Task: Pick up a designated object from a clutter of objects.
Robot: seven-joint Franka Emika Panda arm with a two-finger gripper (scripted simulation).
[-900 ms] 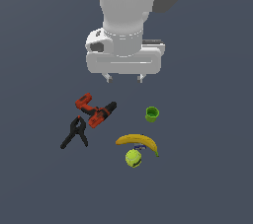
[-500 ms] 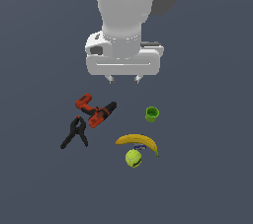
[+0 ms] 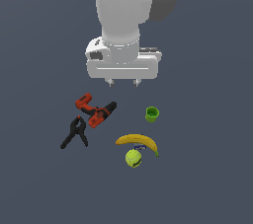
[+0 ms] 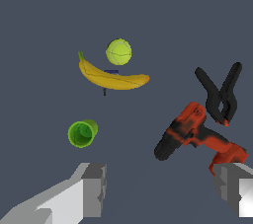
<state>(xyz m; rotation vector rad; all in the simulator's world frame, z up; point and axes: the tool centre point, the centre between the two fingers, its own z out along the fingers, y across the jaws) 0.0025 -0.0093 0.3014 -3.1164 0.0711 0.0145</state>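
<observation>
Nearest in the exterior view lies the yellow-green tennis ball (image 3: 133,158), touching or just beside the yellow banana (image 3: 139,142), which curves just behind it. A small dark blue mark shows between the two; what it is cannot be told. Well to the exterior view's left of them, the black spring clamp (image 3: 75,132) lies flat on the dark grey desk (image 3: 207,178), its two handles spread toward the near side. Just beyond the clamp, and very close to its jaw end, lies the red and black cordless power drill (image 3: 95,111), on its side, with its black chuck pointing toward the exterior view's right and its red battery end toward the exterior view's left. Further to the exterior view's right, apart from the other things, the small green cup (image 3: 152,114) stands upright, mouth up.

Farthest back, the white arm hangs above the desk with the hand (image 3: 123,83) pointing down. Its fingers are spread wide and hold nothing; in the wrist view one grey fingertip (image 4: 94,188) sits near the cup and the other near the drill's red battery end, with bare desk between them. The hand hovers clear of the drill, touching none of the things.
</observation>
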